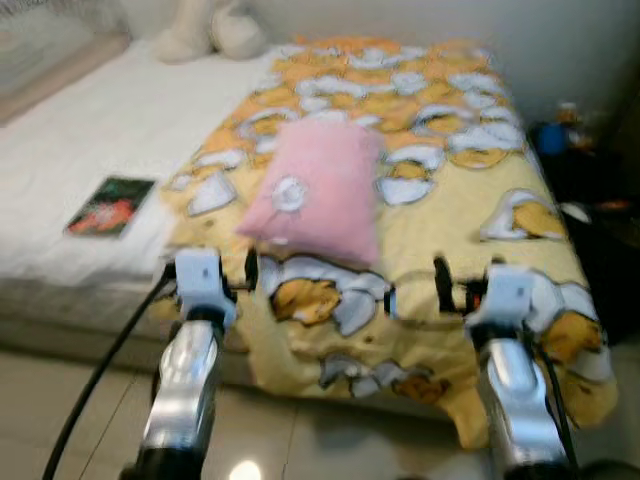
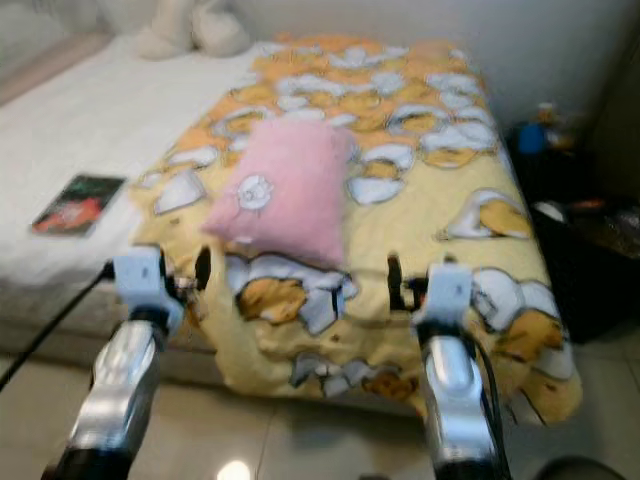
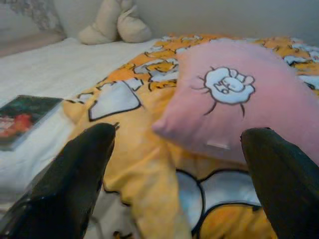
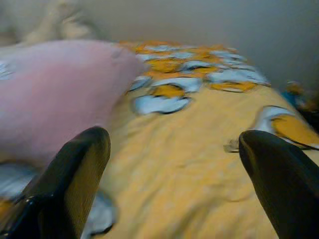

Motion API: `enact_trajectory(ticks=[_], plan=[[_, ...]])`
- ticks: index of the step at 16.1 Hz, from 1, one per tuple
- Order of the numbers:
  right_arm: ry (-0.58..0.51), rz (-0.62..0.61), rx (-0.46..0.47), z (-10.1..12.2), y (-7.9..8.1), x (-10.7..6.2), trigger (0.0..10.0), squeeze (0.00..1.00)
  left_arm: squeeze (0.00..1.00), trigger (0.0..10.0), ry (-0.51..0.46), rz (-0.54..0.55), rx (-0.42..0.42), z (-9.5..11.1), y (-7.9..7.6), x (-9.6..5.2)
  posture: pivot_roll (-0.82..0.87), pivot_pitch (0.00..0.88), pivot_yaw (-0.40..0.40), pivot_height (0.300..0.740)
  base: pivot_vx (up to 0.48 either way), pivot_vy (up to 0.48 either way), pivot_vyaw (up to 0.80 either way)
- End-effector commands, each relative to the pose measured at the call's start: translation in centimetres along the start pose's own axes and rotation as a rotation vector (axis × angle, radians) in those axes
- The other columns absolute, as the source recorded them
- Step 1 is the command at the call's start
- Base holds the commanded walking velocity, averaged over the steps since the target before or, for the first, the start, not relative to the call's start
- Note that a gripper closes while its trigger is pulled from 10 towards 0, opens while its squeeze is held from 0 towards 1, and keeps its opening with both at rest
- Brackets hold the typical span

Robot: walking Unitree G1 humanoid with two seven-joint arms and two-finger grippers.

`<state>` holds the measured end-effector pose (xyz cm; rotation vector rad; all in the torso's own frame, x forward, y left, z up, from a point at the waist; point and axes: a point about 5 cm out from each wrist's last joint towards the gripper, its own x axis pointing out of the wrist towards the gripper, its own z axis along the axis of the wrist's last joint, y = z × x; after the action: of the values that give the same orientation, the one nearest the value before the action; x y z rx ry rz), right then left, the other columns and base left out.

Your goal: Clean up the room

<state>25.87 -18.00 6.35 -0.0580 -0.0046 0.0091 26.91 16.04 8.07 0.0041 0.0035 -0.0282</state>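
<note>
1. A book [image 1: 110,206] lies flat on the white sheet near the bed's [image 1: 60,140] left edge, well apart from both hands.
2. The left hand [image 1: 212,272] hovers at the bed's near edge, fingers spread wide, empty.
3. The pink pillow [image 1: 315,190] lies mid-bed on the yellow duck-print blanket [image 1: 450,215], tilted, its near corner just beyond the hands.
4. The right hand [image 1: 415,288], fingers likewise apart, hovers over the blanket's near edge.
5. Likely step: reach in level and close on the pillow's near corners only, not the blanket.

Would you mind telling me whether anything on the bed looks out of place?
The pink pillow lies askew mid-bed on the yellow blanket, far from the cream pillows at the head. A book lies on the white sheet.
</note>
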Motion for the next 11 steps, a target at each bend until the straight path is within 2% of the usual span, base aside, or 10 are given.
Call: enact_trajectory(ticks=[1, 2, 3, 4, 5, 7, 10, 11], plan=[[-0.033, 0.063, -0.040, 0.6, 0.5, -0.8, 10.0, 0.00, 0.00, 10.0, -0.047, -0.058, 0.030, 1.3, -0.5, -0.8, -0.15, 0.000, 0.072, 0.740, 0.000, 0.000, 0.00], [-0.007, 0.098, -0.081, -0.1, 0.3, -2.6, 10.0, 0.00, 0.00, 10.0, -0.056, -0.123, 0.041, 1.2, -0.8, -2.8, -0.15, 0.000, 0.066, 0.740, 0.000, 0.000, 0.00], [0.010, 0.114, -0.106, -0.4, 0.0, -3.7, 10.0, 0.00, 0.00, 10.0, -0.066, -0.170, 0.067, 1.1, -1.2, -3.3, -0.15, 0.000, 0.063, 0.740, 0.000, 0.000, 0.00], [0.012, 0.093, -0.108, -0.2, -0.4, -3.7, 10.0, 0.00, 0.00, 10.0, -0.075, -0.176, 0.011, 1.6, -1.3, -2.3, -0.16, 0.000, 0.064, 0.740, 0.000, 0.000, 0.00], [0.022, 0.071, -0.099, -0.2, -0.4, -3.1, 10.0, 0.00, 0.00, 10.0, -0.081, -0.175, -0.003, 1.9, -1.5, -1.5, -0.17, 0.000, 0.067, 0.740, 0.000, 0.442, -0.76], [0.008, 0.071, -0.091, 0.2, 0.2, -2.2, 10.0, 0.00, 0.00, 10.0, -0.086, -0.187, 0.015, 2.3, -2.0, -0.9, -0.18, 0.000, 0.071, 0.740, 0.000, 0.456, -0.75], [-0.019, 0.066, -0.068, 1.0, 0.7, -1.3, 10.0, 0.00, 0.00, 10.0, -0.018, -0.102, 0.027, 1.8, -2.0, 0.3, -0.18, 0.000, 0.068, 0.740, 0.000, 0.102, 0.00], [-0.022, 0.058, -0.057, 1.1, 0.9, -1.0, 10.0, 0.00, 0.00, 10.0, -0.017, -0.083, 0.000, 1.9, -2.0, 0.6, -0.18, 0.000, 0.067, 0.740, 0.000, 0.000, 0.00]])
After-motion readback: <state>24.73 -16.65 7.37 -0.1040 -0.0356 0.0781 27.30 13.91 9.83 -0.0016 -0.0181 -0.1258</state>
